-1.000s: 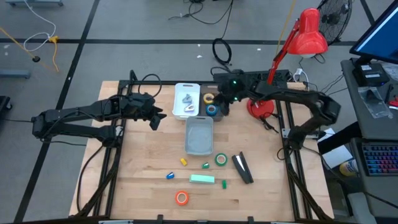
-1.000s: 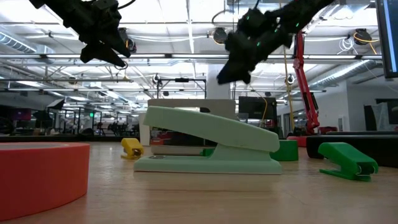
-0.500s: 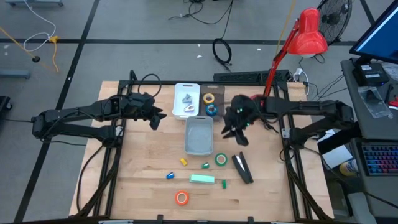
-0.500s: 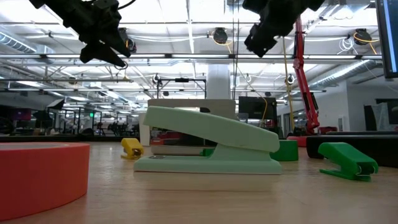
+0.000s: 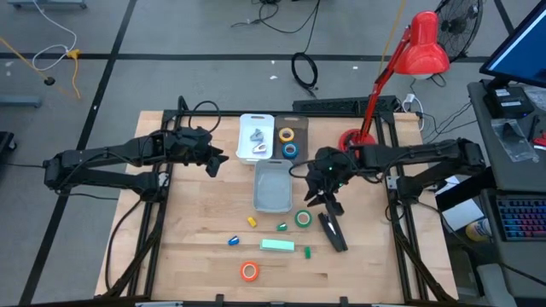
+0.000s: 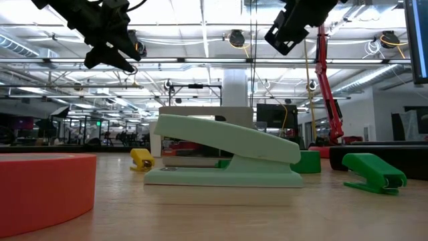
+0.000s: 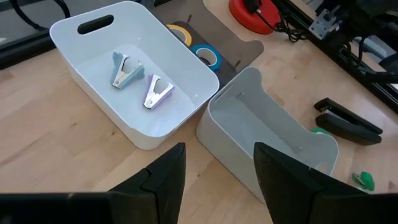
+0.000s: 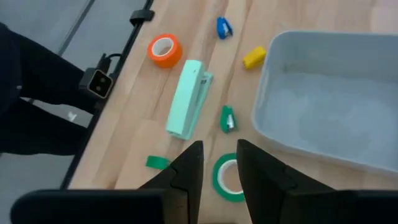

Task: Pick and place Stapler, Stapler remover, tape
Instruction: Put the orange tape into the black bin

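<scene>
- my right gripper [image 5: 328,198] hangs above the green tape [image 5: 303,219], fingers slightly parted, holding nothing.
- my left gripper [image 5: 213,162] waits open beside the white bin [image 5: 256,138].

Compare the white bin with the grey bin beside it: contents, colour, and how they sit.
The white bin holds two staple removers; the grey bin looks empty. The white bin has a handle slot in its wall; one shows on the grey bin too. In the high view the white bin lies farther back, the grey bin nearer the table's middle. Both are rectangular open tubs.
</scene>
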Motion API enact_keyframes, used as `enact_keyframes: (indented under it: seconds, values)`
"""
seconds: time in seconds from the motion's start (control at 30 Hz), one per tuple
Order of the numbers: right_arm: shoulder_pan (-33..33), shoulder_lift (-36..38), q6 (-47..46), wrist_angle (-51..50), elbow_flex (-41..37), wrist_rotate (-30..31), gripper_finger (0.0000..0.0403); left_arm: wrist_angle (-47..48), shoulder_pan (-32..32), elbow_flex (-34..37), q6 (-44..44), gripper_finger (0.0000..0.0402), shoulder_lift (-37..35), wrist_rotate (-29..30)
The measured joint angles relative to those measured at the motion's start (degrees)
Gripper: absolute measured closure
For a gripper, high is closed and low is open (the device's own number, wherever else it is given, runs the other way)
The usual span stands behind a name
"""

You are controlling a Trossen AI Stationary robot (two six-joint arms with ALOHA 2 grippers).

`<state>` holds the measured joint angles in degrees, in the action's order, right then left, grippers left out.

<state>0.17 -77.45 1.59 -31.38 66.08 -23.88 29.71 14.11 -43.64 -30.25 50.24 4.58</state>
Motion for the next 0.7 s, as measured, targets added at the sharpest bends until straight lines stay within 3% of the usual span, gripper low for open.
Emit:
enact_keyframes:
  seconds: [0.23, 0.4, 0.7]
  values:
    - [2.4, 0.07, -7.64, -0.19, 0.0, -0.02, 0.0314, -0.01, 0.0, 0.0, -0.16, 0.0211, 0.0, -0.19]
    - [2.69, 0.11, -12.63, -0.68, 0.0, -0.02, 0.0314, -0.02, -1.13, 0.0, -0.34, 0.0211, 0.0, -4.95]
    - [2.68, 0.74, -12.2, -7.04, 0.0, 0.45, 0.0314, 0.61, -17.48, 0.0, -10.42, 0.0211, 0.0, -7.02]
